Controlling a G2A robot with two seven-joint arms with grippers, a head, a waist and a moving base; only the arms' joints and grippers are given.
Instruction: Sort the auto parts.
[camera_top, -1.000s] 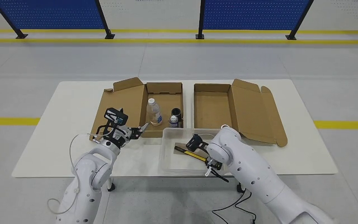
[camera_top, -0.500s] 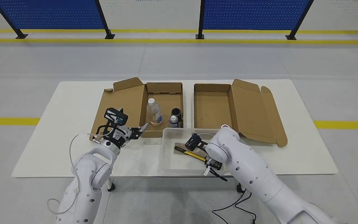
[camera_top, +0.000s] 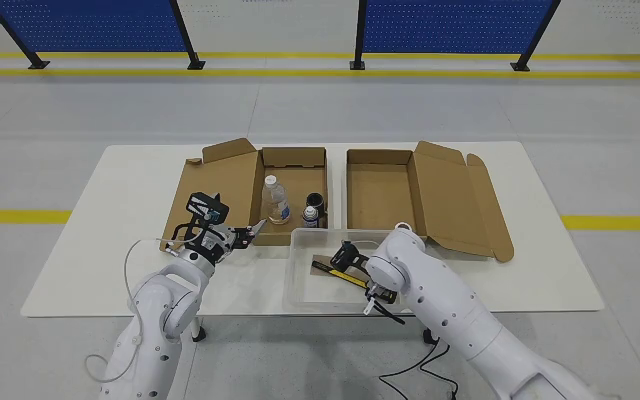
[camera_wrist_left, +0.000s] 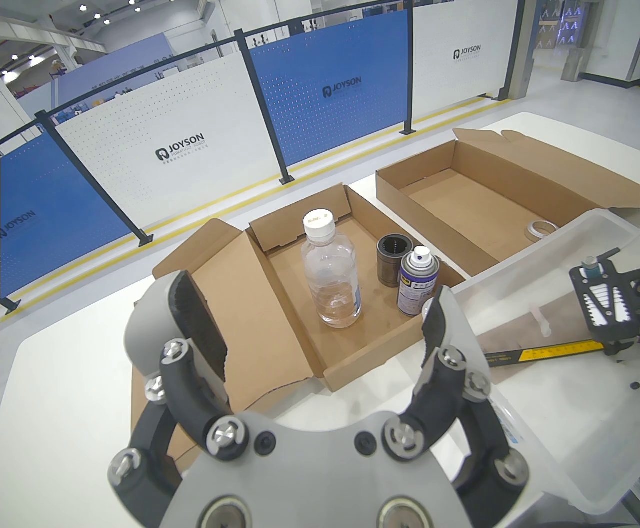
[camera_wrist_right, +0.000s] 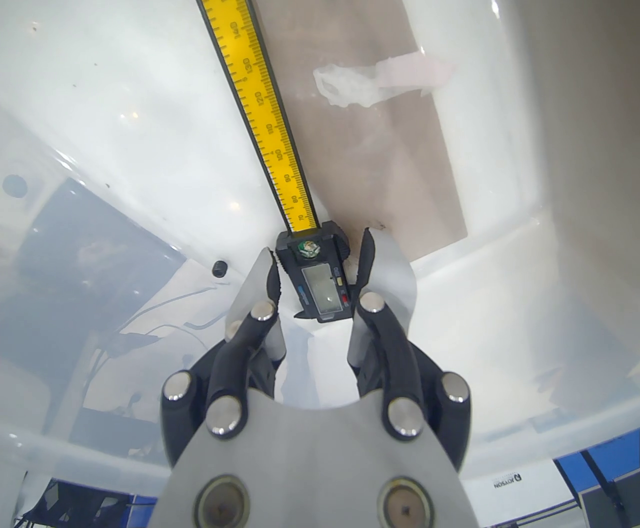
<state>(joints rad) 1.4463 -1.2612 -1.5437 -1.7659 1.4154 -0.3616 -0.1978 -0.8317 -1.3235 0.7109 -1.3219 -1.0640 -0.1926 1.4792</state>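
We are holding our right gripper in the clear bin on the near side, fingers narrowly parted astride the display head of the caliper, which is lying flat on the bin floor. Our left gripper is hanging wide open and empty just near of the left cardboard box, where a bottle and spray can are standing.

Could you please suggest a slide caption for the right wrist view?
Right gripper set around the display head of a yellow-scaled digital caliper in a clear plastic bin.
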